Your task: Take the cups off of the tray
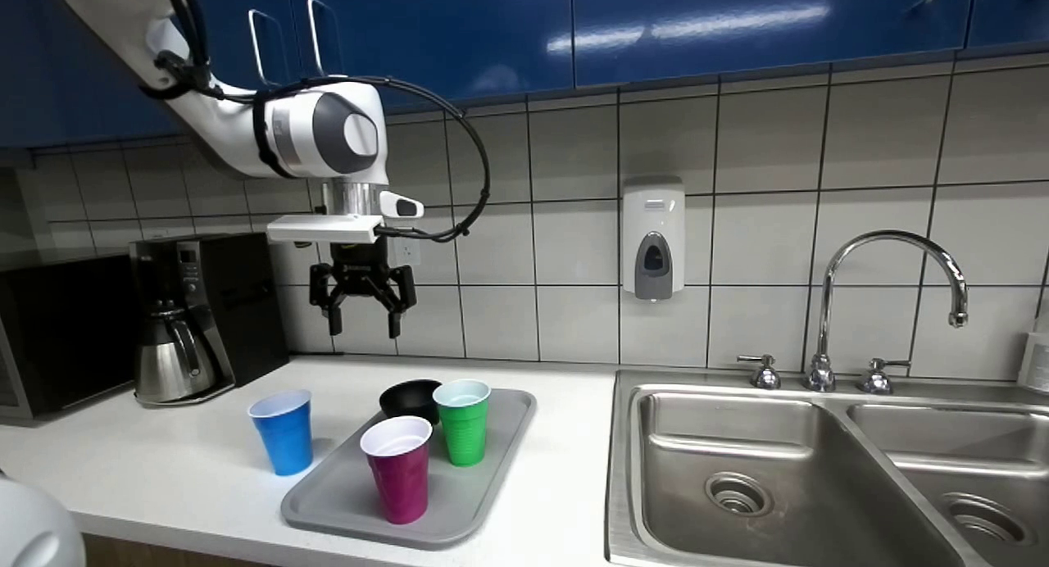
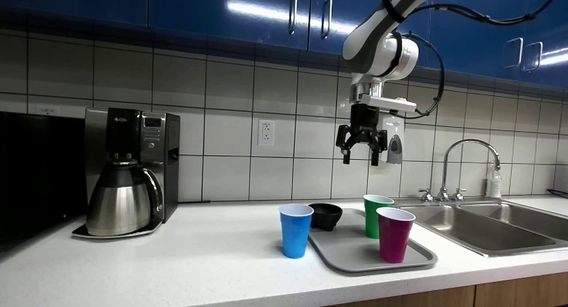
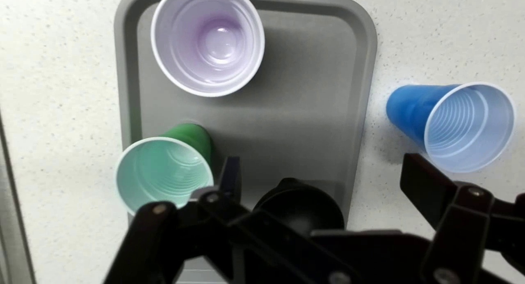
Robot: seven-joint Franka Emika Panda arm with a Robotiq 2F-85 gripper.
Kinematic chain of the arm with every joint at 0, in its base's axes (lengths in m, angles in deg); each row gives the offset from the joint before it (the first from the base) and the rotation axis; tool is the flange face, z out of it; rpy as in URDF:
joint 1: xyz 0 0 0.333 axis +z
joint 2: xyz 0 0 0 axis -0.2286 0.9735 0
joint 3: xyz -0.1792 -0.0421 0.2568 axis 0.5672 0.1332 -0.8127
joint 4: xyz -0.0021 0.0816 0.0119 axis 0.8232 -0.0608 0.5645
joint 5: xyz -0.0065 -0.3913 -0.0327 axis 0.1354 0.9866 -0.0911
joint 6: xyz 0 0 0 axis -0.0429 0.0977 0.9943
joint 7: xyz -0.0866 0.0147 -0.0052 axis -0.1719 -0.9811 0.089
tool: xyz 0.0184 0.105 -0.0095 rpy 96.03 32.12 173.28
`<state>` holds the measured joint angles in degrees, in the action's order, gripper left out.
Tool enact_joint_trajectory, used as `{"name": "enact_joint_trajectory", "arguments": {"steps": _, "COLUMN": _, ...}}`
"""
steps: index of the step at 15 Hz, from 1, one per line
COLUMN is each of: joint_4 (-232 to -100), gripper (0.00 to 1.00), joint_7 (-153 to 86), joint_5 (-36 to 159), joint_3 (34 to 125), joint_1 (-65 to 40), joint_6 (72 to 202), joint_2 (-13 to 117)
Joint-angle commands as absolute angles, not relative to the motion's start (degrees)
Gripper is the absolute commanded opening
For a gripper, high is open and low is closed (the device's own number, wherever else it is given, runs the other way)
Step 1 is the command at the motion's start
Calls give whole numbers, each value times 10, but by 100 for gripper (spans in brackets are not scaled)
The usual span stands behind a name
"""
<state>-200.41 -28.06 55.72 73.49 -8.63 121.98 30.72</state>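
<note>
Our gripper (image 2: 360, 159) hangs well above the white counter (image 2: 222, 262), fingertips (image 1: 335, 321) spread wide and pointing down. Below it is the grey tray (image 3: 305, 107), two cups and a black bowl standing on it, a third cup off. In the wrist view we get the squat black bowl (image 2: 326, 216) in the gap between the fingers, partly covered by the gripper itself; in an exterior view its front is masked by the magenta cup (image 1: 403, 477) and one edge by the green cup (image 1: 465, 434). Green stands past one finger, which hides a bit of its rim in the wrist view. Magenta is farther out from the tool, toward the counter's front edge, rim clipped at the top of the wrist view. The blue cup (image 2: 295, 236) is past the opposite finger, on the counter just beside the tray. Sink (image 1: 623, 469) is off the tool's green-cup side; from the wrist we see only a sliver. Steel coffee pot (image 2: 120, 209) is well away on the blue-cup side. Soap dispenser (image 2: 394, 128) sits partly behind the gripper in an exterior view. The arm (image 1: 320, 133) runs out of both exterior views. Low in an exterior view there's a white rounded object (image 1: 33, 526), cut off; we can't tell what it is.
</note>
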Motion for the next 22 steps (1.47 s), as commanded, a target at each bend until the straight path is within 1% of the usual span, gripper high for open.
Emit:
{"name": "enact_joint_trajectory", "arguments": {"steps": 1, "joint_4": -2021, "gripper": 100, "joint_7": -258, "joint_5": 563, "joint_3": 746, "joint_1": -104, "joint_6": 1194, "joint_2": 266}}
{"name": "enact_joint_trajectory", "arguments": {"steps": 13, "joint_4": -2049, "gripper": 100, "joint_7": -116, "joint_5": 559, "joint_3": 818, "joint_1": -148, "joint_6": 1184, "joint_2": 249}}
{"name": "enact_joint_trajectory", "arguments": {"steps": 14, "joint_4": -2041, "gripper": 100, "joint_7": -154, "joint_5": 556, "joint_3": 803, "joint_1": -139, "joint_6": 1198, "joint_2": 261}}
{"name": "enact_joint_trajectory", "arguments": {"steps": 17, "joint_4": -2045, "gripper": 100, "joint_7": -127, "joint_5": 556, "joint_3": 818, "joint_1": -149, "joint_6": 1198, "joint_2": 261}}
{"name": "enact_joint_trajectory", "arguments": {"steps": 22, "joint_4": -2046, "gripper": 100, "joint_7": -126, "joint_5": 556, "joint_3": 817, "joint_1": -148, "joint_6": 1198, "joint_2": 261}}
